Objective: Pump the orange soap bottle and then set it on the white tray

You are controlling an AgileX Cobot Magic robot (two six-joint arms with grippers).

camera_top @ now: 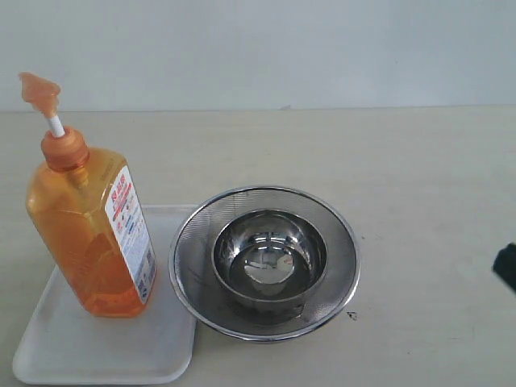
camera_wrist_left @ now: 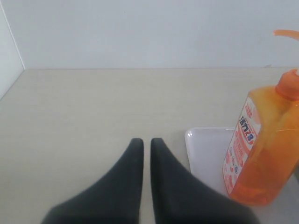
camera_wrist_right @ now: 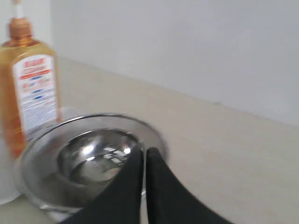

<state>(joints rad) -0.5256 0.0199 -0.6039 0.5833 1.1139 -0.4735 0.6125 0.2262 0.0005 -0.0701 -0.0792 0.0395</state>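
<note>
The orange soap bottle (camera_top: 89, 234) stands upright on the white tray (camera_top: 89, 347) at the front left of the table, with its pump head raised on the white stem. The left wrist view shows the bottle (camera_wrist_left: 266, 154) on the tray (camera_wrist_left: 205, 149), a short way off to the side of my left gripper (camera_wrist_left: 143, 141). That gripper is shut and holds nothing. My right gripper (camera_wrist_right: 144, 150) is also shut and empty. It is moving fast, well to the right of the strainer, with the bottle (camera_wrist_right: 28, 93) beyond. Only a dark bit of the right arm (camera_top: 508, 266) shows at the exterior view's right edge.
A round steel mesh strainer (camera_top: 193, 234) with a steel bowl (camera_top: 270, 258) inside it sits just right of the tray, touching its edge. In the right wrist view the strainer (camera_wrist_right: 42, 135) and bowl (camera_wrist_right: 93, 154) lie ahead of the fingers. A white wall backs the table.
</note>
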